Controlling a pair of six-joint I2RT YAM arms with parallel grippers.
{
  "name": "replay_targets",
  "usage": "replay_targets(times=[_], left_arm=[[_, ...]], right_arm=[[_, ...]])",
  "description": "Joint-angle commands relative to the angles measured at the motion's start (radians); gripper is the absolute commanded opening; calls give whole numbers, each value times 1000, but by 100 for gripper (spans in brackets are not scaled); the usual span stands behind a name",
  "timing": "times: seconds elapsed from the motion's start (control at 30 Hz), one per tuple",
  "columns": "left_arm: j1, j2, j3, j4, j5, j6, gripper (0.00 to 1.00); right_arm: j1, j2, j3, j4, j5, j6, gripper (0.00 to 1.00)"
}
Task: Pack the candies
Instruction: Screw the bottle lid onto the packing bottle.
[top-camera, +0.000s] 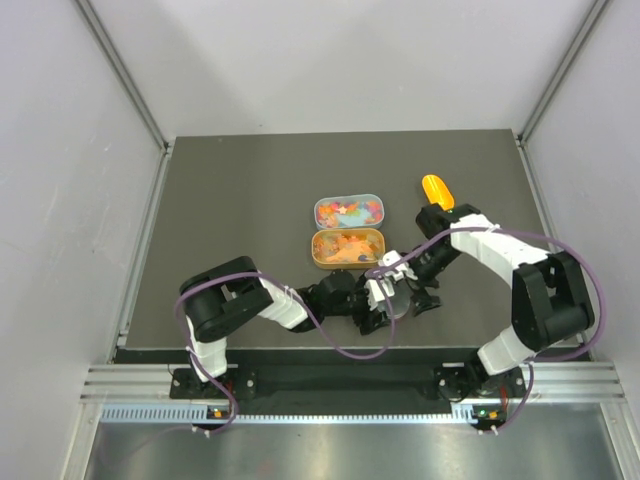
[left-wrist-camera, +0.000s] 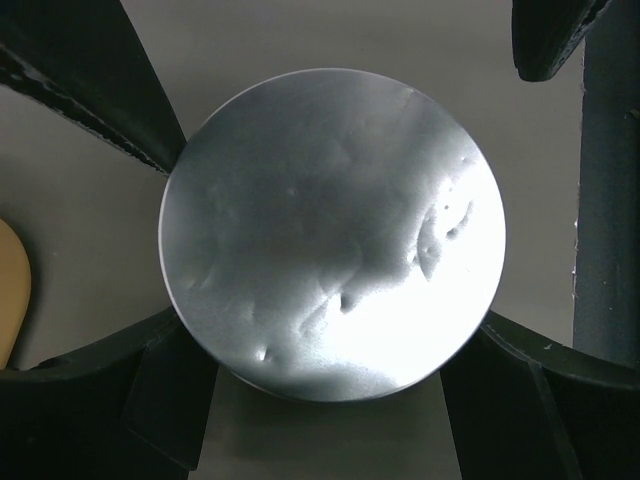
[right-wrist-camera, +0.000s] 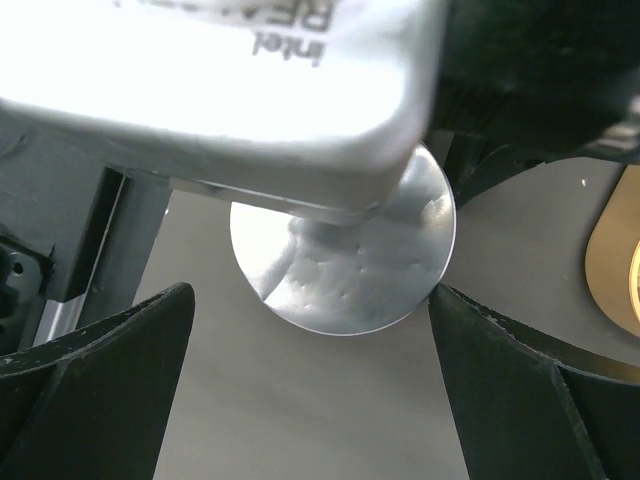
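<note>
We're seeing the candies (top-camera: 348, 210) sitting in their tin (top-camera: 318, 212), beyond both grippers and up-table, with the left gripper (left-wrist-camera: 340, 335) looking nearer. Its jaws are flanking a silver disc (left-wrist-camera: 330, 220), clamped between them. The right gripper (right-wrist-camera: 310, 292) is hanging with its jaws spread.

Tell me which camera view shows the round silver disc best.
The left wrist view: the round silver disc fills the middle of the picture, whole and uncovered. In the right wrist view its upper part is hidden behind a grey camera housing. In the top external view the disc is small and partly covered by the grippers.
</note>
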Motion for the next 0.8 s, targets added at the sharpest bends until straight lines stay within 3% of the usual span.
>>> replay_targets(times=[0.0,0.77], left_arm=[[4,72,-42,-262,-90,56,34],[7,66,-48,-247,-101,27,34]], right_arm=[[27,-55,-35,-69,-69,-19,100],[34,-279,-160,-67,-21,205,100]])
